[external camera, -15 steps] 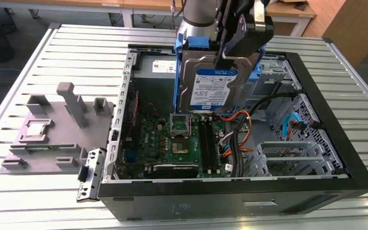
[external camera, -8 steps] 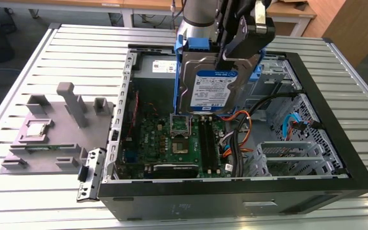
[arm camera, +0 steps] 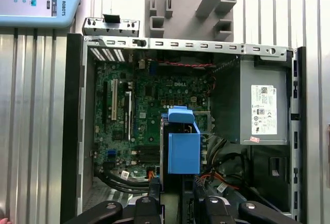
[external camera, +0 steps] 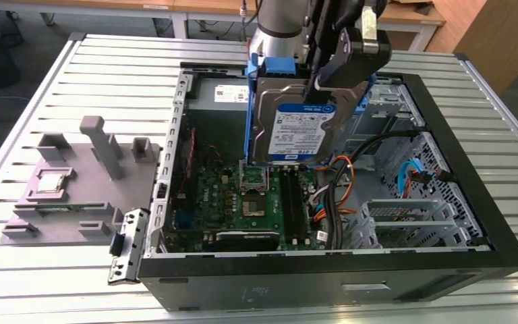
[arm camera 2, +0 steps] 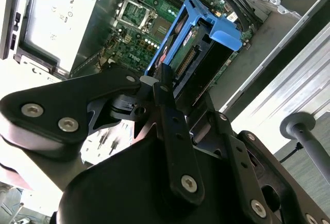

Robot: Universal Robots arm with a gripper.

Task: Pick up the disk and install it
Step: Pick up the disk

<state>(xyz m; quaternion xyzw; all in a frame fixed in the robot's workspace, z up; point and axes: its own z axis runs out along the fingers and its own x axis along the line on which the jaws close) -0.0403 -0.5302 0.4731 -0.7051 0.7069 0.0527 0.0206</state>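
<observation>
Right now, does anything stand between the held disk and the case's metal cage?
Yes. The gripper holds the disk over the motherboard; black and orange cables loop between it and the metal cage at the exterior view's right.

My jaws run on matte black linkage bars (arm camera 2: 170, 126) with rounded black knuckle plates (arm camera 2: 51, 105). Silver socket-head screws (arm camera 2: 188, 183) at each pivot, two on that plate. Behind the jaws: black housing (external camera: 353, 47), then silver-grey arm tube (external camera: 277, 23).

Robotics laboratory: slatted aluminium workbench (external camera: 106, 81) bearing an opened computer case (external camera: 313, 283), a grey parts fixture (external camera: 70, 196) and a teach pendant (arm camera: 36, 2); wooden desks (external camera: 210, 8) behind.
</observation>
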